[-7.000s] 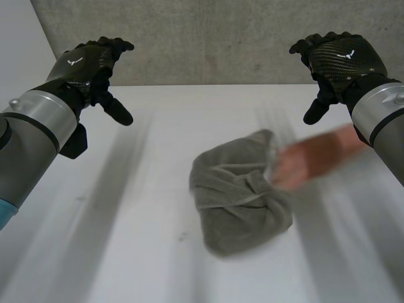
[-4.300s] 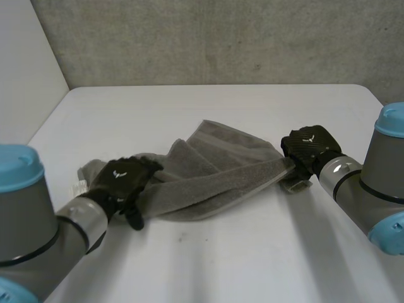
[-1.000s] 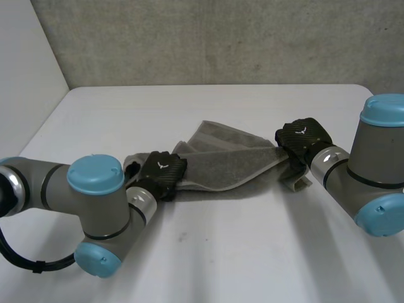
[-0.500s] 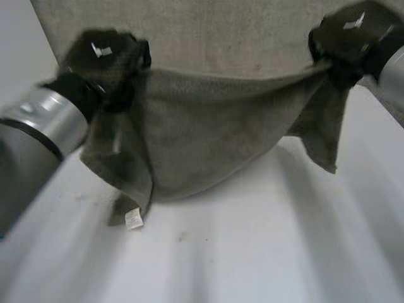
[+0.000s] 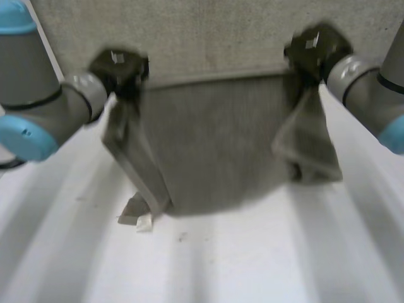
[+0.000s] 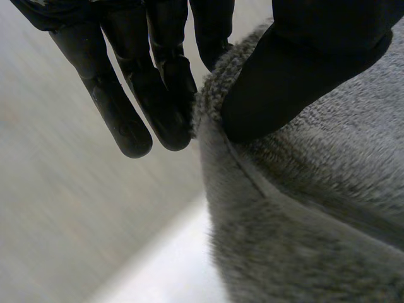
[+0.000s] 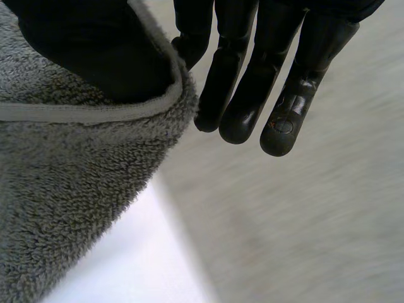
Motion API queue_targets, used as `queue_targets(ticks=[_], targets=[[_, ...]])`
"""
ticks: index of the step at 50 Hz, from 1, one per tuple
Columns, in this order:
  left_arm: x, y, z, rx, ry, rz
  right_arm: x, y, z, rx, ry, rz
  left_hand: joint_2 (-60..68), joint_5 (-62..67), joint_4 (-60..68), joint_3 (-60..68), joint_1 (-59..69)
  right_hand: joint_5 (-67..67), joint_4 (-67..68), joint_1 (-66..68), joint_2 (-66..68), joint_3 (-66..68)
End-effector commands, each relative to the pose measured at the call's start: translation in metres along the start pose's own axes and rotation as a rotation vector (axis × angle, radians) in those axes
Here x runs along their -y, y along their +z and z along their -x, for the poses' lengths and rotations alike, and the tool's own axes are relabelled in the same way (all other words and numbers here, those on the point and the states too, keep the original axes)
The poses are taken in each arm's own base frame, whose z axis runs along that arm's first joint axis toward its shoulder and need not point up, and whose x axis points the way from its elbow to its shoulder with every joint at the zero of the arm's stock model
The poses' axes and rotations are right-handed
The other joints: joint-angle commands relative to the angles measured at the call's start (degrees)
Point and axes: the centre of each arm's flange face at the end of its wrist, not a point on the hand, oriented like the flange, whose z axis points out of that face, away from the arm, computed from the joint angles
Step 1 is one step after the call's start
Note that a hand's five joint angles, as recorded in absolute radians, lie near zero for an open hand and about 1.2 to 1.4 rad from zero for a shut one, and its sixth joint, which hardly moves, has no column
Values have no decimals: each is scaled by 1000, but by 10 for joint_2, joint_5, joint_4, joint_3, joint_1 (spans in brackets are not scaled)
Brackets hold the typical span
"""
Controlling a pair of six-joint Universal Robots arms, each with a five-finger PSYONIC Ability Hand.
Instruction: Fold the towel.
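Towel (image 5: 214, 145), grey terry, hangs spread; left hand (image 5: 120, 66), right hand (image 5: 314, 47) pinch likely top corners.

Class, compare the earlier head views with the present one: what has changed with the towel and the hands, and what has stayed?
The left hand and right hand, empty at first, each took an end of the towel, then rose and moved apart. The towel, once crumpled on the table, now hangs spread between them. A person's hand has gone. Both pinches have stayed since the grasp, and the table is unchanged.
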Motion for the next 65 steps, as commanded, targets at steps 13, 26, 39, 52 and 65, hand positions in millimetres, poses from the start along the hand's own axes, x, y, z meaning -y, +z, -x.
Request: queue_targets(ticks=[13,26,39,52,65], targets=[[9,-35,3,113,-86,-248,11,-23,-26,-53,102,-275,102,112,103,103,120,106,103,2,104,104],[-135,-80,-39,34,-166,219,-115,-40,77,402,239,273,102,112,103,103,120,106,103,2,104,104],[-128,-84,-32,54,-142,196,-147,-45,88,266,548,356,102,112,103,103,120,-163,-167,-267,-166,-166],[-125,-79,-11,125,-146,159,-160,-64,80,74,583,439,102,112,103,103,120,-478,-482,-583,-481,-481],[-125,-80,2,165,-155,149,-161,-67,88,60,701,443,102,112,103,103,120,-339,-343,-443,-341,-342]])
